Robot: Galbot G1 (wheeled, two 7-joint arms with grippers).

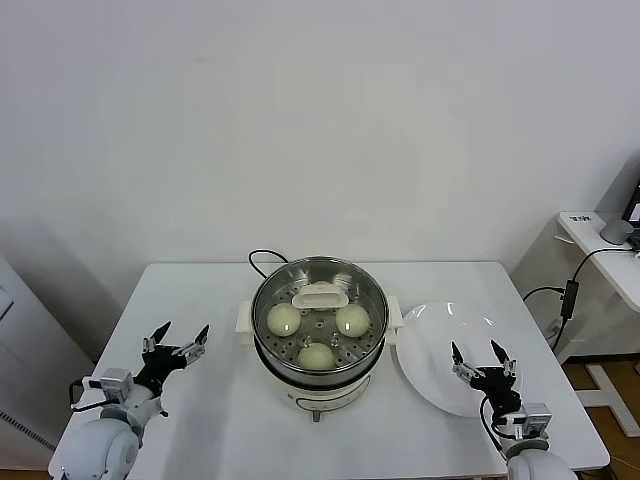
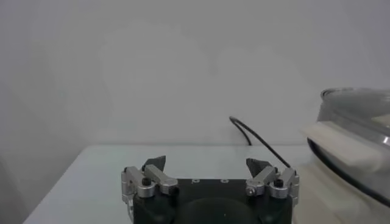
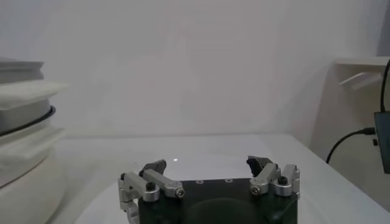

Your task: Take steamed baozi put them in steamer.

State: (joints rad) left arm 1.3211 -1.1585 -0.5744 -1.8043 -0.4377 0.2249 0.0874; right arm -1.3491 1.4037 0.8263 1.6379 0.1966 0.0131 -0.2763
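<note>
Steamer (image 1: 319,335): three steamed baozi (image 1: 284,319) inside, glass lid on; plate (image 1: 440,375) bare; my left gripper (image 1: 177,345) and right gripper (image 1: 481,358) flank it, both released, equally near.

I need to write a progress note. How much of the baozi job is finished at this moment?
Done: three baozi lie on the perforated tray inside the steamer, and the white plate beside it is bare. In hand: nothing; the left gripper and right gripper both hover over the table with open, empty jaws. Left: no baozi is visible outside the steamer.
</note>
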